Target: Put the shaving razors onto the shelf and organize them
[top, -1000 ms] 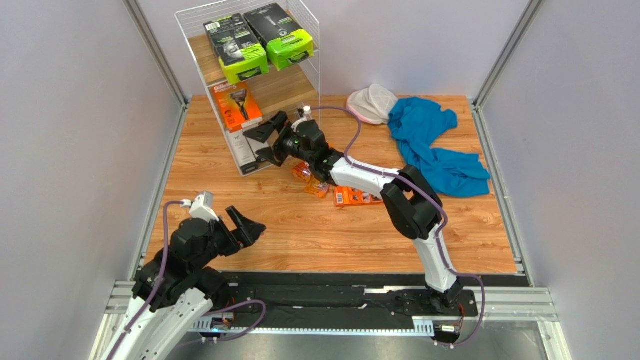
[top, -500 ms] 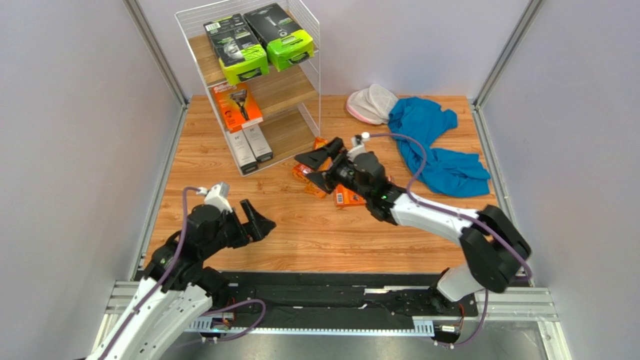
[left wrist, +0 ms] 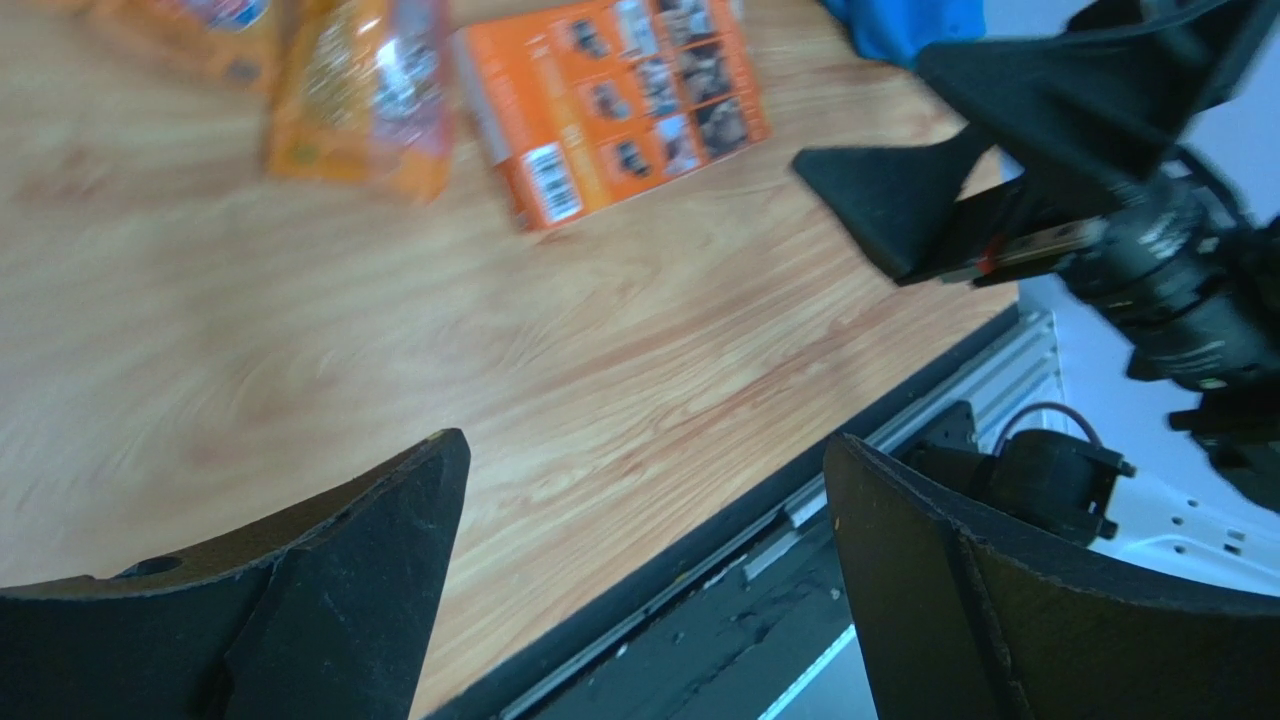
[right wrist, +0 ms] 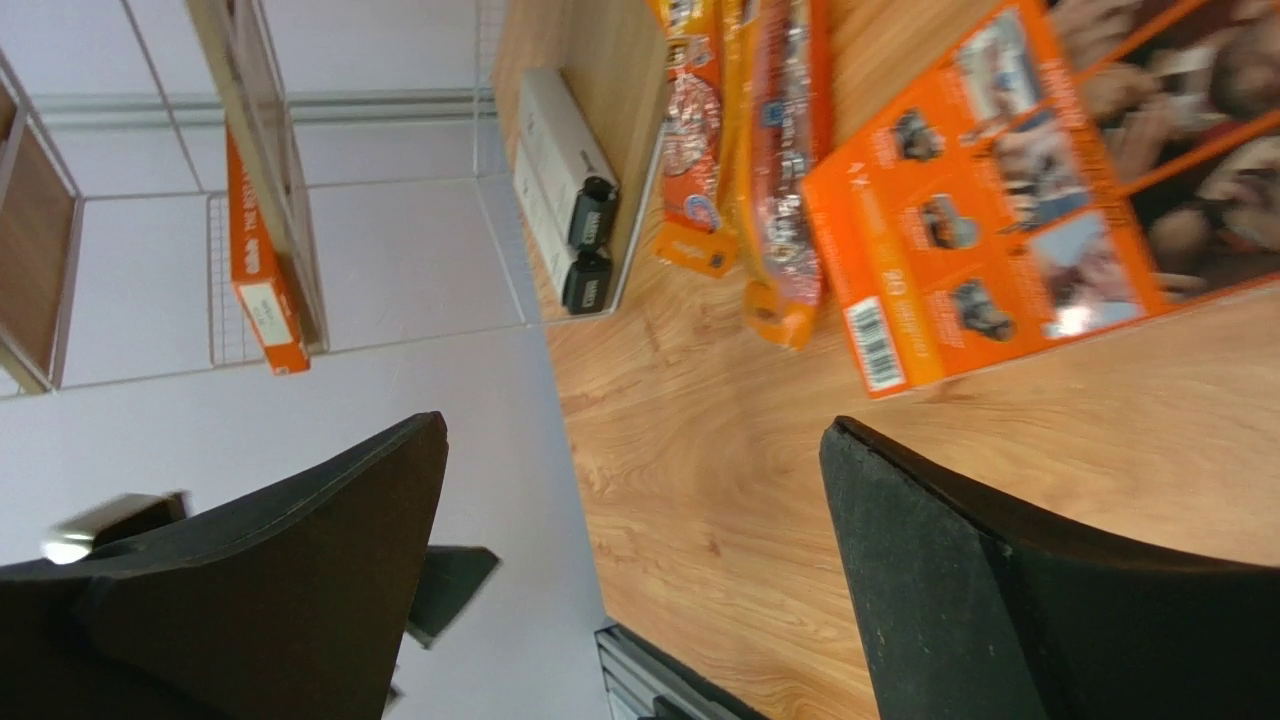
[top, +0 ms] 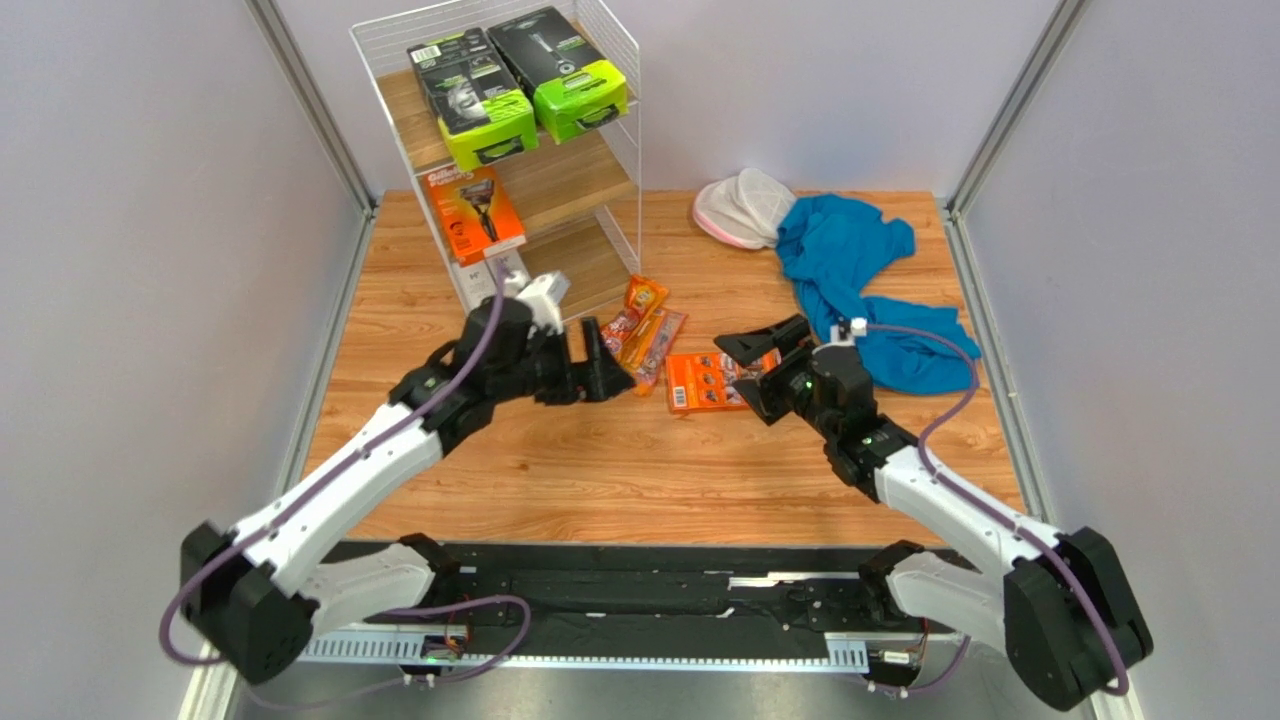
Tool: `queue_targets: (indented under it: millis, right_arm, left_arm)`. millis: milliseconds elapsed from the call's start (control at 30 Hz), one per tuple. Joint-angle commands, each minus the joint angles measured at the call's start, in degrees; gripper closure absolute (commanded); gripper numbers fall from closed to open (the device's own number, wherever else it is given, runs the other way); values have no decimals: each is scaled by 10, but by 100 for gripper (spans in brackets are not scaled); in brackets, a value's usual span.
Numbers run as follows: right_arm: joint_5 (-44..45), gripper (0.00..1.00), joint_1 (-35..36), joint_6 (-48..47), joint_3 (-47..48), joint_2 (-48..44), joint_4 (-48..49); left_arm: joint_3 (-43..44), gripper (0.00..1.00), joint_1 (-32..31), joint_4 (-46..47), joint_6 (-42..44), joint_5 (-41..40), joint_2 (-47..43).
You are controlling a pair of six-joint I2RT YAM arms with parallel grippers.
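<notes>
The shelf (top: 394, 68) stands at the back left. Two black and lime-green packs (top: 484, 93) lie on its top tier. One orange Gillette box (top: 472, 212) lies on the middle tier. A second orange box (top: 703, 383) lies flat on the table, with two narrow orange blister packs (top: 643, 323) just left of it. My left gripper (top: 606, 365) is open and empty, next to the blister packs' left side. My right gripper (top: 747, 368) is open and empty at the table box's right end. The left wrist view shows this box (left wrist: 609, 105) and the packs (left wrist: 361, 90). The right wrist view shows them too (right wrist: 1022, 195).
Two slim grey-white boxes (right wrist: 564, 195) stand on the shelf's bottom tier, partly hidden by my left arm in the top view. A blue cloth (top: 872, 293) and a white cloth item (top: 744, 207) lie at the back right. Grey walls close both sides.
My right gripper has drawn back from the shelf to the right of the table box. My left arm has swung from the near left up to the blister packs.
</notes>
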Motion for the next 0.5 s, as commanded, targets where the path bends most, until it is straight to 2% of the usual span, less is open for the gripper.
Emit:
queue_targets:
  millis: [0, 33, 233, 467]
  right_arm:
    - [5, 0, -36, 3, -57, -47, -40]
    - [4, 0, -42, 6, -70, -63, -39]
    - [-12, 0, -79, 32, -143, -101, -35]
    - [-15, 0, -89, 47, -173, -74, 4]
  left_arm:
    - [108, 4, -52, 79, 90, 32, 122]
    - [143, 4, -60, 81, 96, 32, 170]
    - [255, 4, -93, 85, 107, 18, 330]
    - [393, 7, -99, 67, 125, -42, 485]
